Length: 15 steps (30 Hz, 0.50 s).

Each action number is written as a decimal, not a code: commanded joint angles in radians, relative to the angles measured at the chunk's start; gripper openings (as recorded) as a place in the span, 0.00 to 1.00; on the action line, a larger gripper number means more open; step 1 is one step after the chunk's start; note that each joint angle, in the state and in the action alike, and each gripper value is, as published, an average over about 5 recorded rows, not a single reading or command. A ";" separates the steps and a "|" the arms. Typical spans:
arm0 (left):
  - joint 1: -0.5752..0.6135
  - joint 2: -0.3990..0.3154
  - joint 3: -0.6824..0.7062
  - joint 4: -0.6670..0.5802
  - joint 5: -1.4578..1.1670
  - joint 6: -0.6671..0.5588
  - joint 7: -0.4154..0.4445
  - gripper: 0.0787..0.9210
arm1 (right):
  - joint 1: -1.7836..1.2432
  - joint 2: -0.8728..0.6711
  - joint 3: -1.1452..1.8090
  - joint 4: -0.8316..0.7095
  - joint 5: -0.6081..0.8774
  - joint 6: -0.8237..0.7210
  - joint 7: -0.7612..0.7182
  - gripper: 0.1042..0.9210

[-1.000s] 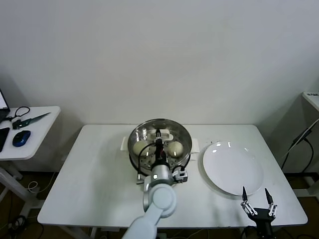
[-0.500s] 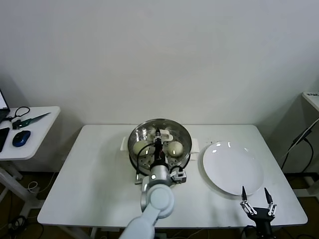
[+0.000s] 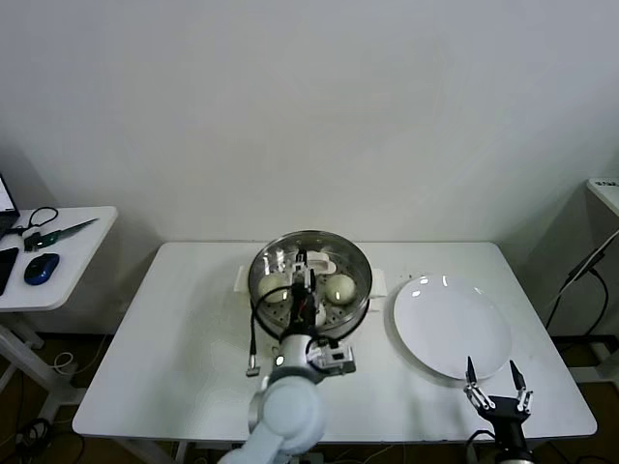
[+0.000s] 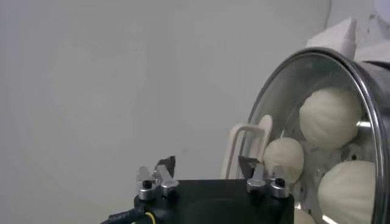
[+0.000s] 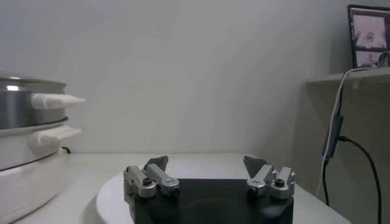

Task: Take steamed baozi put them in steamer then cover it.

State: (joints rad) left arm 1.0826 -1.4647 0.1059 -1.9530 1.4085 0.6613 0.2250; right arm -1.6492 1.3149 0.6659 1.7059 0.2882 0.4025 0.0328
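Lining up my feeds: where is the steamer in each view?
Head view: steamer at table centre, behind the left gripper.
Left wrist view: at the frame's right edge, baozi inside.
Right wrist view: at the left edge.
Shared landmark: its white side handle.

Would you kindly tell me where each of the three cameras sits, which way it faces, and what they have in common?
Head view: from the robot's head, looking forward and down at the white table; left gripper is at the handle of the steamer's lid, right gripper sits near the empty plate.
Left wrist view: on the left arm, beside the steamer, facing the baozi; its open gripper shows.
Right wrist view: on the right arm, low over the plate, facing the wall; its open gripper shows.
Shared: all three show the steamer.
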 commanded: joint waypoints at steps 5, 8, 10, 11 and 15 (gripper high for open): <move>0.144 0.054 -0.075 -0.187 -0.325 -0.159 -0.135 0.85 | 0.003 -0.015 -0.008 0.031 -0.035 -0.063 -0.038 0.88; 0.200 0.061 -0.217 -0.208 -0.636 -0.336 -0.259 0.88 | 0.003 -0.024 -0.019 0.029 -0.065 -0.083 -0.054 0.88; 0.248 0.078 -0.333 -0.232 -0.855 -0.410 -0.331 0.88 | 0.008 -0.028 -0.024 0.024 -0.074 -0.085 -0.060 0.88; 0.274 0.088 -0.390 -0.246 -0.956 -0.436 -0.351 0.88 | 0.012 -0.030 -0.025 0.022 -0.076 -0.085 -0.062 0.88; 0.399 0.117 -0.629 -0.267 -1.245 -0.566 -0.370 0.88 | 0.021 -0.037 -0.029 0.018 -0.075 -0.078 -0.068 0.88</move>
State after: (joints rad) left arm 1.3695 -1.3695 -0.3085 -2.1322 0.5733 0.2610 -0.0323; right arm -1.6383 1.2912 0.6474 1.7251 0.2476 0.3456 -0.0071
